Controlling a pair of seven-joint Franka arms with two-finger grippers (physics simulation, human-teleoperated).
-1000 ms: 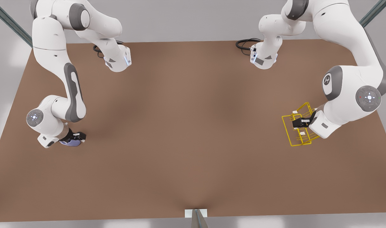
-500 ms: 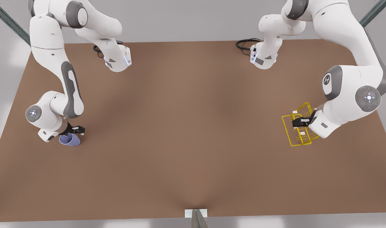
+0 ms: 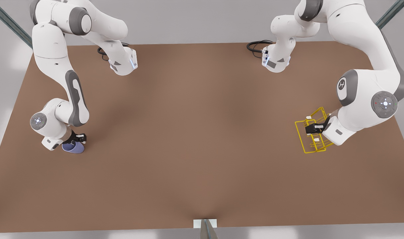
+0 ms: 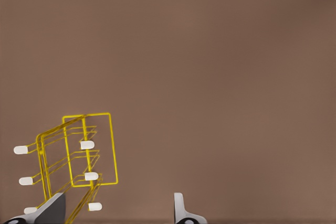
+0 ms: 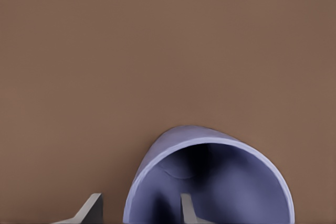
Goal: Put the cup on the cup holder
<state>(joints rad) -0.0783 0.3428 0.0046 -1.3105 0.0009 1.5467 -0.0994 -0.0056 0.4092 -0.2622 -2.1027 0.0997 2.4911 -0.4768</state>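
Right gripper (image 3: 78,138) straddles the cup's (image 3: 73,147) rim, fingers apart; left gripper (image 3: 313,128), fingers apart, at the cup holder (image 3: 301,139), opposite table edges.

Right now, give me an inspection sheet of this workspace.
Surface: brown table, bare in the middle.
Job's things: cup at the front view's left, upright on the table; holder at the front view's right, prongs white-capped.
Clutter: nothing seen.
Grippers: right gripper at the cup, open, one finger inside the rim, one outside; left gripper over the holder, open, both fingers clear of its wires.
Cables: black loops at both arm bases, by the far edge.
Surroundings: grey walls, metal struts at the corners.
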